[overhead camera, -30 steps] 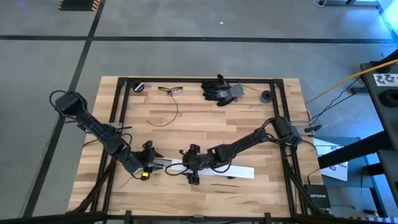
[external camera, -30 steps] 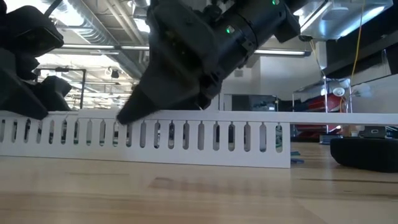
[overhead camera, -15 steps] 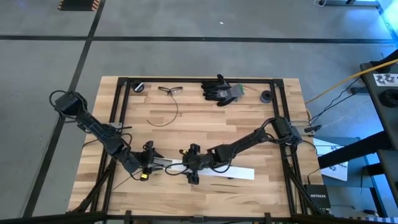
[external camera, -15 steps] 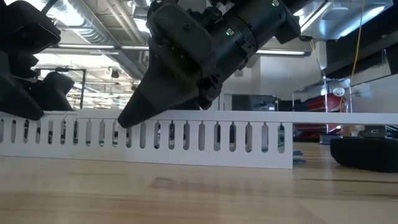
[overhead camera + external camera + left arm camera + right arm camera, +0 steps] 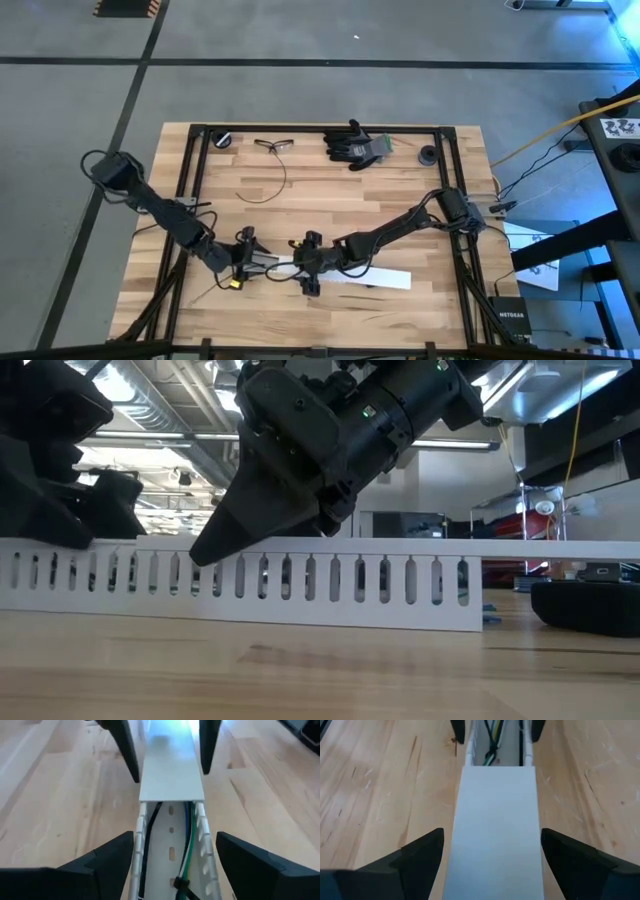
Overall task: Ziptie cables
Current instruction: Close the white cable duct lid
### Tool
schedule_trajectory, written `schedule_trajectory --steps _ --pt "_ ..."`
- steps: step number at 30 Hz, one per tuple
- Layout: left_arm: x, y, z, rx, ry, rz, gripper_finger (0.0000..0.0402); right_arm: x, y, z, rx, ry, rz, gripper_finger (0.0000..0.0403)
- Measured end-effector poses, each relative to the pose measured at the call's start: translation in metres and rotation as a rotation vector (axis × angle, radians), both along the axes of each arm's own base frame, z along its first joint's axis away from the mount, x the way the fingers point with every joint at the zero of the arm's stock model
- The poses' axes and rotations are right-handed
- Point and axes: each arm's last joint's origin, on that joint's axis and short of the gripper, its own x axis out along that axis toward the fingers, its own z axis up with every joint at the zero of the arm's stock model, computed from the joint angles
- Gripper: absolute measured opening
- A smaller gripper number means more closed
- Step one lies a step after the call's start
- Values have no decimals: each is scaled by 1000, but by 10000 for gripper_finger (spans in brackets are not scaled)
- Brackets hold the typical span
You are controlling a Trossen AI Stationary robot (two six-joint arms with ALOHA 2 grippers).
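High view: your wooden table point(image 5: 330, 215) carries a white slotted duct point(image 5: 345, 273) at about six o'clock, straddled from both ends, probably to steady it. Right gripper point(image 5: 308, 274) spans the lidded part, fingers wide; left gripper point(image 5: 247, 262) brackets the open end, wide too. The cables point(image 5: 187, 845) lie inside the channel. "NETGEAR" is legible on the black box at the table's right front corner.

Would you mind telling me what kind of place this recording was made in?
Most likely an industrial lab or workshop: exposed ceiling ducts and strip lights in the low view, a grey concrete floor with dark marking lines, and a wooden workbench in a black metal frame.
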Motion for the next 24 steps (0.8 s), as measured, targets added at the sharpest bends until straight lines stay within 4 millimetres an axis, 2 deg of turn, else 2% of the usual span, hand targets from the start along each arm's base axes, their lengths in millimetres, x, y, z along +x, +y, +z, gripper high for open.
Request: schedule_trajectory --steps 11,14,20,24 --pt "13 -1 -15 21 -6 17 268 0 0 0 1 -2 0 318" --pt "14 -1 -18 21 -4 22 256 0 0 0 1 -2 0 316" --pt "15 -1 -17 11 -5 26 220 0 0 0 -2 0 4 256" --pt "15 -1 -17 -5 -5 37 212 0 0 0 0 1 0 212"
